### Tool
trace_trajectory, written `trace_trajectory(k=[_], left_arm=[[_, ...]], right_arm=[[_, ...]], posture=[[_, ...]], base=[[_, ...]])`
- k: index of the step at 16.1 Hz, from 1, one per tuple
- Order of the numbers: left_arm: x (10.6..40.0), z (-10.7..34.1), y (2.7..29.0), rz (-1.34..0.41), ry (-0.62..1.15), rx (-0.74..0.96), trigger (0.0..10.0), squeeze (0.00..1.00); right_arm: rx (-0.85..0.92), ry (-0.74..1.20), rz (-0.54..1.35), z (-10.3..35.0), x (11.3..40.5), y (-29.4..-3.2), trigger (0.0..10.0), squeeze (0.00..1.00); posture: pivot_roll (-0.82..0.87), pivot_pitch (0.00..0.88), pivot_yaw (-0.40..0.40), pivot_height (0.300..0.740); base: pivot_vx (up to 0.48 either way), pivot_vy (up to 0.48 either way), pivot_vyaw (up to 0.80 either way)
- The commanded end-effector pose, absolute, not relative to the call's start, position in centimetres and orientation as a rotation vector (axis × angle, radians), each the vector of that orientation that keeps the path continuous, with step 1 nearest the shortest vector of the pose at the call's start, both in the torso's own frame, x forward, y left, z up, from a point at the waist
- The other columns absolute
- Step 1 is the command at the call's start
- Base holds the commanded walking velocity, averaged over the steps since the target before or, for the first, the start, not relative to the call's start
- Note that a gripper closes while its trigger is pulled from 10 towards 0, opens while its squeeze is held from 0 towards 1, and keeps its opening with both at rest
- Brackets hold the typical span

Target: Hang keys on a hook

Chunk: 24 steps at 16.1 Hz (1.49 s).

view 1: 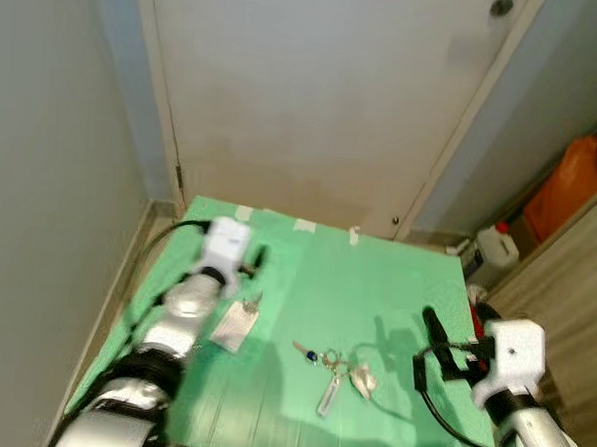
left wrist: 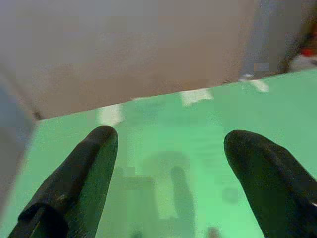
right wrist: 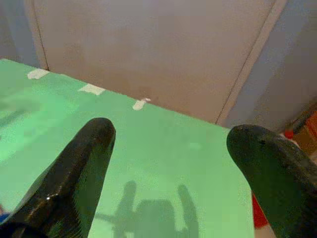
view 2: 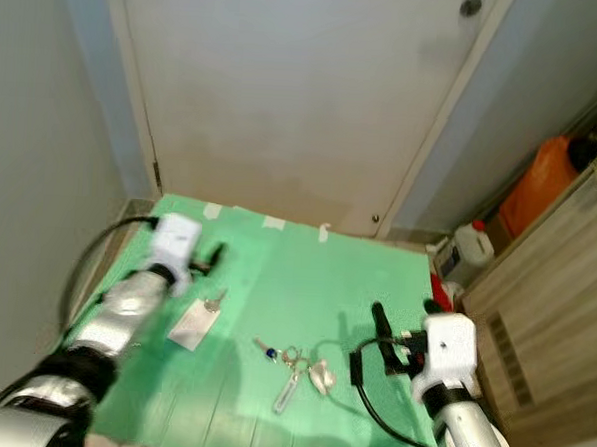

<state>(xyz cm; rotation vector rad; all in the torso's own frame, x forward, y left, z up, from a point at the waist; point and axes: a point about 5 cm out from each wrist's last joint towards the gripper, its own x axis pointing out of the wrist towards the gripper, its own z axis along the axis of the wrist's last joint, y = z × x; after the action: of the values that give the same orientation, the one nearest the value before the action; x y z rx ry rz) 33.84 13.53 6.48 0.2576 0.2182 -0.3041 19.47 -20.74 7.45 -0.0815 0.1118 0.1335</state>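
The keys (view 1: 333, 371) are lying flat on the green mat (view 1: 376, 278), roughly in the middle of its near half. It's a small bunch on a ring: one key with a dark blue head pointing off to the left, a long pale silvery tag or fob trailing toward the near edge, and a whitish lumpy bit on the right side of the ring. Nothing is touching them.

A bit to the left of the bunch there's a separate flat grey card or tag (view 1: 235, 323) lying on the mat, with a small metal piece at its upper corner. Can't tell exactly what it is.

The right tool (view 1: 428, 340) hovers over the mat just right of the keys, fingers spread apart with nothing between them; a black cable loops off it. The left tool (view 1: 257, 256) sits over the far left part of the mat, just past the grey card, fingers also apart and empty. It's a bit blurred in the head views.

The mat is taped down on the table at its far edge with strips of pale tape (view 1: 304, 225), right in front of a closed white door (view 1: 325, 95). Off to the right there's an orange jug (view 1: 569, 188), a small white bottle (view 1: 496, 246), and a wooden cabinet front (view 1: 565, 288). A plain grey wall (view 1: 41, 170) runs down the left side.
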Motion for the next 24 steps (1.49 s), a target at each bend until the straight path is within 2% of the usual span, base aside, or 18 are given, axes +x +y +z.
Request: trace_trajectory(k=[1,7,11,15,24], left_arm=[[33.8,6.2,13.3,-0.324,0.231,0.271,10.0,0.0],[32.5,4.1,12.6,-0.32,0.267,0.258,10.0,0.0],[31.9,3.3,12.1,-0.319,0.28,0.249,10.0,0.0],[31.7,3.1,13.1,-0.23,0.265,0.287,10.0,0.0],[30.8,1.9,13.4,-0.202,0.302,0.276,10.0,0.0]], right_arm=[[-0.074,0.109,0.102,7.9,19.2,-21.3,10.0,0.0],[-0.09,0.157,0.076,8.3,17.1,-22.1,10.0,0.0],[-0.099,0.179,0.094,9.1,16.0,-22.0,10.0,0.0],[-0.116,0.219,0.085,9.2,15.5,-23.2,10.0,0.0],[-0.107,0.257,0.099,8.9,15.0,-22.8,10.0,0.0]], posture=[[-0.23,0.127,-0.063,0.74],[-0.28,0.173,-0.072,0.74],[-0.31,0.215,-0.11,0.74],[-0.31,0.244,-0.131,0.74],[-0.3,0.264,-0.142,0.74]], base=[[0.0,0.0,0.0],[0.0,0.0,0.0],[0.0,0.0,0.0],[0.0,0.0,0.0],[0.0,0.0,0.0]])
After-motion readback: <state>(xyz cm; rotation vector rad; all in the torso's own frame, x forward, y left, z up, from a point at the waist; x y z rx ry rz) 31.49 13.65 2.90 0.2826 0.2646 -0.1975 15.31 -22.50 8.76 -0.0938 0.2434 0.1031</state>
